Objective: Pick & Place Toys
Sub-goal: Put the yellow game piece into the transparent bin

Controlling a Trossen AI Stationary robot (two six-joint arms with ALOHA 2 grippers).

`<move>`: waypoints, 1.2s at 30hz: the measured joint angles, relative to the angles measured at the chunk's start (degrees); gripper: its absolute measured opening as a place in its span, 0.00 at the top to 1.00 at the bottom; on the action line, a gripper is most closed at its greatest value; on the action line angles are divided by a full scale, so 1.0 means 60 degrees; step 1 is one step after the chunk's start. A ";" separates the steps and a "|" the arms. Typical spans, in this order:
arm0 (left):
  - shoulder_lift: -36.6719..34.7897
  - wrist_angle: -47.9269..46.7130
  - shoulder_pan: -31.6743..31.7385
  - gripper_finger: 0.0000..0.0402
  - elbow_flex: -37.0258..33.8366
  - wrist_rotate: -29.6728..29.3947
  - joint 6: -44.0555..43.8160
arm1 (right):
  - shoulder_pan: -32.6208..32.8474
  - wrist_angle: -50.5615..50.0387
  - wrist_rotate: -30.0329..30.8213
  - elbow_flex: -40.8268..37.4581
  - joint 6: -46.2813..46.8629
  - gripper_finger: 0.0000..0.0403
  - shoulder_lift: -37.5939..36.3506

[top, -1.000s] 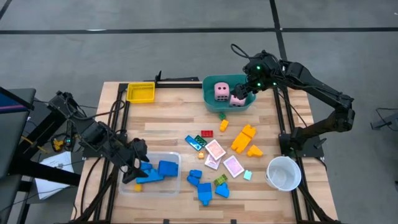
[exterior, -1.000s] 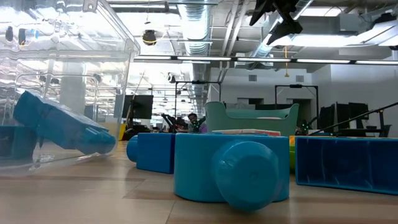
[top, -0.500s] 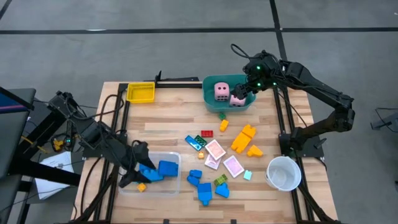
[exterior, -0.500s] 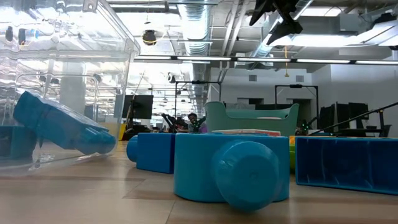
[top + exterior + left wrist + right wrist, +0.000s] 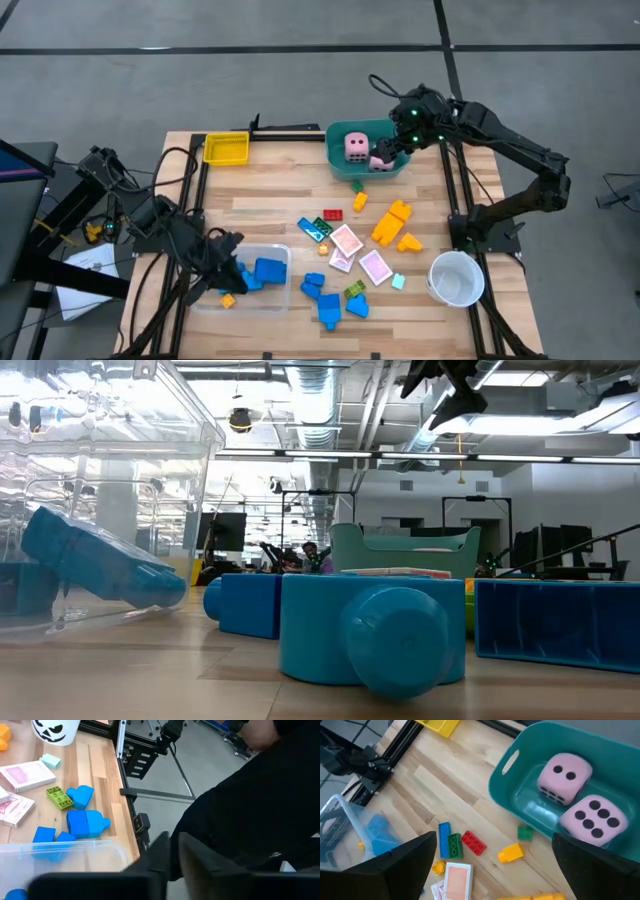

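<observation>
From above, the left end effector (image 5: 232,262) hangs high over the clear tray (image 5: 275,302) at the bench's front left; its fingers look drawn together, though whether they grip one of the blue blocks (image 5: 268,269) lying there cannot be told. The right end effector (image 5: 383,155) hangs with its fingers spread wide and empty over the teal tub (image 5: 340,165) at the back, where two pink dice (image 5: 355,147) sit side by side. The right wrist camera shows the dots on both dice (image 5: 565,773) and the red, green and blue blocks (image 5: 472,842) on the wood below the tub. The left wrist camera alone catches a jack-o'-lantern face on the white cup (image 5: 55,730). Across the middle of the wooden bench (image 5: 270,195) lie pink-white cards (image 5: 346,241), orange blocks (image 5: 391,222) and more blue blocks (image 5: 328,305); a yellow tray (image 5: 226,148) sits at the back left corner. The table-level camera looks past a blue block (image 5: 370,635) into a hall with ceiling ducts and strip lights.
</observation>
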 joint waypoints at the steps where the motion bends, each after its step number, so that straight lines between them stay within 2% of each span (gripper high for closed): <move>1: 0.0000 0.0002 0.0000 0.97 0.0000 0.0000 0.0001 | 0.0051 -0.0033 0.0000 0.0001 0.0061 0.04 0.0000; 6: 0.0000 0.0175 0.0000 0.98 0.0000 0.0000 0.0010 | 0.0304 -0.0466 0.0392 0.0000 0.0450 0.04 -0.0014; 10: 0.0000 0.0577 0.0000 1.00 0.0000 0.0518 0.0274 | 0.0580 -0.0807 0.0735 0.0000 0.0727 0.04 -0.0041; 20: 0.0000 0.1270 0.0004 1.00 0.0000 0.0381 0.0756 | 0.1559 -0.1768 0.1609 -0.0002 0.1891 0.04 -0.0502; 25: 0.0000 0.1279 0.0004 0.97 0.0000 -0.0780 0.0702 | 0.2397 -0.2844 0.2279 -0.0002 0.3016 0.04 -0.0805; 32: -0.0001 0.1695 0.0026 0.85 0.0000 -0.3399 0.1076 | 0.3730 -0.4432 0.2899 -0.0002 0.5043 0.04 -0.0823; 36: -0.0112 0.2009 0.0342 0.73 0.0000 -0.3693 0.1259 | 0.4431 -0.4570 0.2978 -0.0339 0.6163 0.04 -0.0820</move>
